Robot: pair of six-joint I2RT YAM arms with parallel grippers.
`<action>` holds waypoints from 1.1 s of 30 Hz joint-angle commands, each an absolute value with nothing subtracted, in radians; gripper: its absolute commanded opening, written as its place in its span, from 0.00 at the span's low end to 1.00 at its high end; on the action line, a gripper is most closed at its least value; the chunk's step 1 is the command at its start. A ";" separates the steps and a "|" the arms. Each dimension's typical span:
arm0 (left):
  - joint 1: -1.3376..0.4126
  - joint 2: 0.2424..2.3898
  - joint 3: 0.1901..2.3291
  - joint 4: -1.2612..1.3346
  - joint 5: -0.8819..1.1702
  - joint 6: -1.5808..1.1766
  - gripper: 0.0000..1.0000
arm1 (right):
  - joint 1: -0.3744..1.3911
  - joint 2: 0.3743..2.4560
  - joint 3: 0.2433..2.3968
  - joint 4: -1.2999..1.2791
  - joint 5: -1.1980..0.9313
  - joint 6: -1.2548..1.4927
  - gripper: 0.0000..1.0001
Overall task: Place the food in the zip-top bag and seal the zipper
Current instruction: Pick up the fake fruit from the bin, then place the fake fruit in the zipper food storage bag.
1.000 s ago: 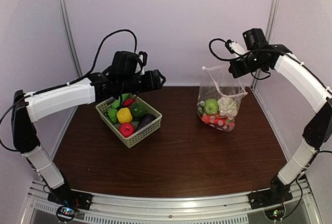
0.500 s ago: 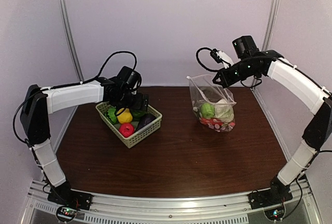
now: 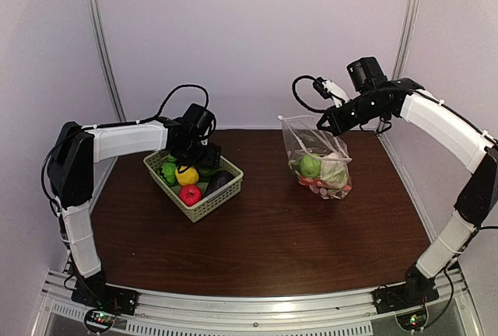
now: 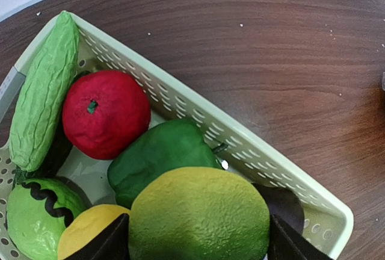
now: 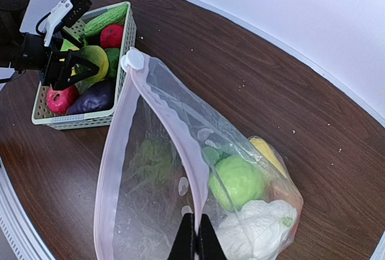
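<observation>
My left gripper [image 4: 197, 225] is down in the pale green basket [image 4: 240, 139], closing on a yellow-green round fruit [image 4: 198, 212], with a finger against each side. In the top view the left gripper [image 3: 194, 159] is over the basket's back. My right gripper [image 5: 197, 222] is shut on the pinkish zipper strip [image 5: 174, 121] of the zip-top bag [image 5: 150, 206] and holds its mouth up and open. The bag [image 3: 315, 157] rests on the table. It holds a green ball [image 5: 237, 182], a white cauliflower [image 5: 255, 236] and a yellow piece [image 5: 267, 151].
The basket [image 3: 206, 210] holds a red fruit [image 4: 105, 112], a green pepper [image 4: 156, 154], a bumpy green gourd [image 4: 42, 91] and a dark purple eggplant [image 5: 96, 97]. Brown tabletop [image 3: 264, 243] lies between basket and bag. Walls stand close behind and at the sides.
My left gripper has dropped from above the basket down into it, around the yellow-green fruit. My right gripper has shifted left and lower, carrying the bag's mouth with it.
</observation>
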State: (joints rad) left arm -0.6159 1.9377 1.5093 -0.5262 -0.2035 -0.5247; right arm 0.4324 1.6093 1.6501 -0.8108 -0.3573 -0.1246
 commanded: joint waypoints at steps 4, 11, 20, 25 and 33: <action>-0.606 1.931 1.543 -0.558 -0.182 -0.524 0.63 | 0.439 1.577 1.633 -0.796 -0.366 -0.128 0.00; -0.611 1.791 1.579 -0.579 -0.072 -0.537 0.53 | 0.439 1.577 1.636 -0.791 -0.374 -0.126 0.00; -0.727 1.617 1.466 -0.059 0.261 -0.639 0.50 | 0.439 1.626 1.690 -0.799 -0.410 -0.093 0.00; -0.822 1.688 1.452 0.258 0.367 -0.723 0.50 | 0.439 1.665 1.743 -0.811 -0.434 -0.062 0.00; -0.903 1.895 1.649 0.240 0.335 -0.832 0.46 | 0.439 1.663 1.767 -0.810 -0.427 -0.033 0.00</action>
